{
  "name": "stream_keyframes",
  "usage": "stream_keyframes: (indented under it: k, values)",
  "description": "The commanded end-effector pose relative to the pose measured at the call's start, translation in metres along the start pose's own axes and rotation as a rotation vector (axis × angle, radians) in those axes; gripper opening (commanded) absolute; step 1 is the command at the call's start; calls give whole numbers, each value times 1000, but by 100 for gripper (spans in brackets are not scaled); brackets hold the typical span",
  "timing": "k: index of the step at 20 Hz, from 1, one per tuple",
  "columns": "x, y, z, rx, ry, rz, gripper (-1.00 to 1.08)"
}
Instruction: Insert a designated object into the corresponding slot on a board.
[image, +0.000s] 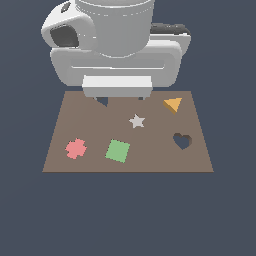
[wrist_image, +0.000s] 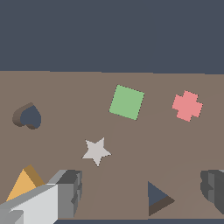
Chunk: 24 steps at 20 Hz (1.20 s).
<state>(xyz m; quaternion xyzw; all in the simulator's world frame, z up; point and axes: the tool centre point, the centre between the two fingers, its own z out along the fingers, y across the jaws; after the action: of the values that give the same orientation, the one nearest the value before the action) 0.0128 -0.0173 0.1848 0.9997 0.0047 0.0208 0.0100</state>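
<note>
The pincer (wrist_image: 142, 192) is hanging with jaws apart and empty, over the triangle slot (wrist_image: 158, 199). The orange triangular block (image: 173, 104) is lying on the board (image: 100, 130), beside it. The pincer should be shifting sideways, centring on the block before descending.

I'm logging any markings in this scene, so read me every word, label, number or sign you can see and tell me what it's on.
None: no words, labels, brands or numbers show in either view.
The board is plain brown.
The orange triangle, grey star, green square and pink cross are plain coloured shapes.
The heart hole and triangle hole are unmarked.
The arm's casing and the hand carry no lettering.
</note>
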Motion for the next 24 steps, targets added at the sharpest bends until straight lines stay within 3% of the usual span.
stream_keyframes:
  k: [1, 8, 13, 19, 24]
  values:
    - [0, 0, 0, 0, 0, 0, 100]
    - [-5, -27, 16, 5, -4, -81, 100]
    - [-20, -75, 46, 14, -11, -230, 100]
    - [-58, -143, 91, 26, -23, -461, 100]
    - [-85, -176, 115, 33, -30, -586, 100]
